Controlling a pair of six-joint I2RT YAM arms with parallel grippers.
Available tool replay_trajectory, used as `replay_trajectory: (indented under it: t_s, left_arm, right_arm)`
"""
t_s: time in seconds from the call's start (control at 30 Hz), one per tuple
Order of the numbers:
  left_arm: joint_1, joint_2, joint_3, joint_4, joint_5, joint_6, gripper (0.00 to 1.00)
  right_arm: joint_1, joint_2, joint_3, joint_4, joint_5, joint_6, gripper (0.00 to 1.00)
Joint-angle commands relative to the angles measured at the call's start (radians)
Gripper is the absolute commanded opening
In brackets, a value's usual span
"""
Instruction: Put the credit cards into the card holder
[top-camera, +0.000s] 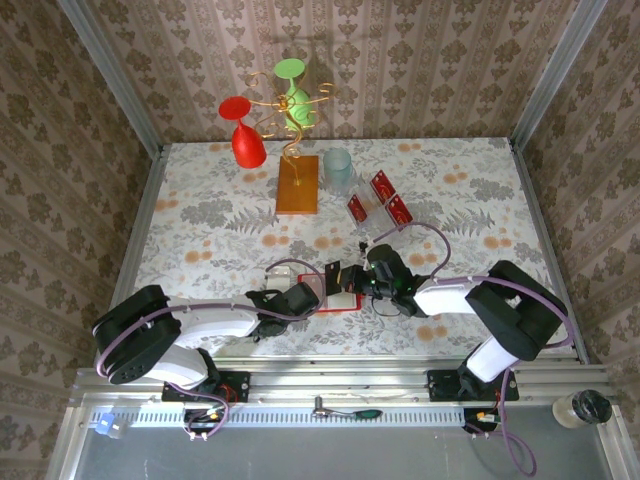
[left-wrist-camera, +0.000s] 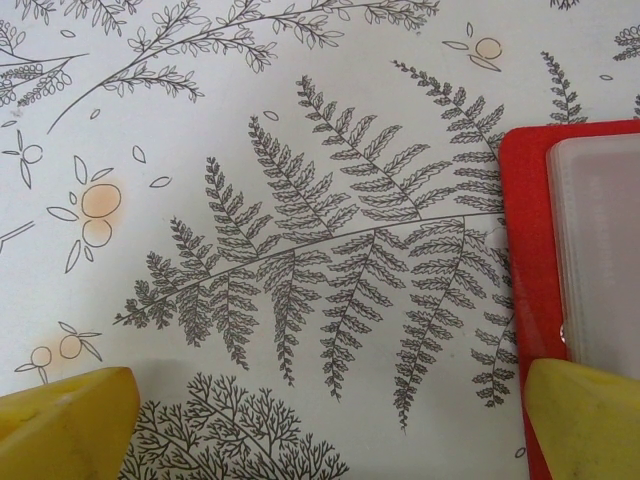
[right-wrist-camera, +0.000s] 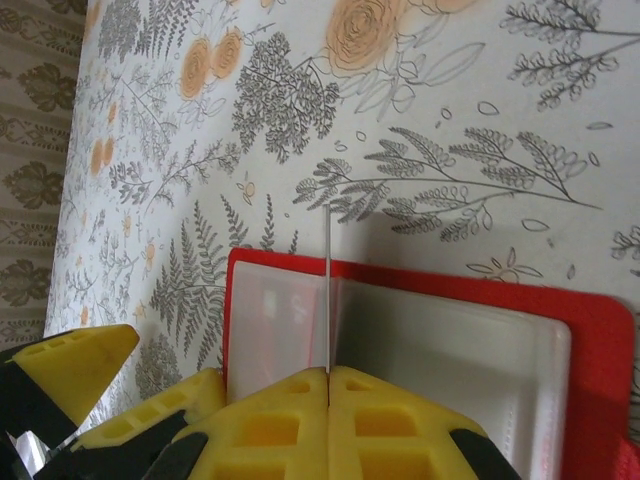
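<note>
The card holder (top-camera: 343, 302) lies open on the flowered cloth between the two arms, red-bordered and pale inside (right-wrist-camera: 450, 350). My right gripper (right-wrist-camera: 328, 372) is shut on a thin credit card (right-wrist-camera: 328, 290), seen edge-on and standing upright over the holder's middle fold. In the top view this right gripper (top-camera: 354, 280) sits at the holder's far edge. My left gripper (left-wrist-camera: 325, 430) is open just above the cloth, with one yellow fingertip (left-wrist-camera: 585, 420) over the holder's red border (left-wrist-camera: 525, 250) and the other on bare cloth. Three more credit cards (top-camera: 380, 186) stand further back.
The cards stand in a clear tiered stand (top-camera: 378, 208) right of centre. Behind it are a pale blue cup (top-camera: 337, 165) and an orange block (top-camera: 298, 185) with a wire tree holding a red and a green glass. Patterned walls close three sides.
</note>
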Motion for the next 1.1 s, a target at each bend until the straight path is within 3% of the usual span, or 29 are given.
replay_trajectory:
  t_s: [0.0, 0.47, 1.07]
  left_arm:
    - [-0.009, 0.01, 0.0, -0.041, -0.019, -0.013, 1.0]
    - [-0.01, 0.013, 0.003, -0.039, -0.017, -0.01, 1.0]
    - [-0.009, 0.006, 0.002, -0.041, -0.02, -0.01, 1.0]
  right_arm:
    - [0.01, 0.016, -0.021, 0.065, 0.037, 0.021, 0.0]
    - [0.017, 0.047, -0.053, 0.151, 0.024, 0.071, 0.0]
    - [0.018, -0.04, -0.089, 0.172, 0.061, 0.091, 0.0]
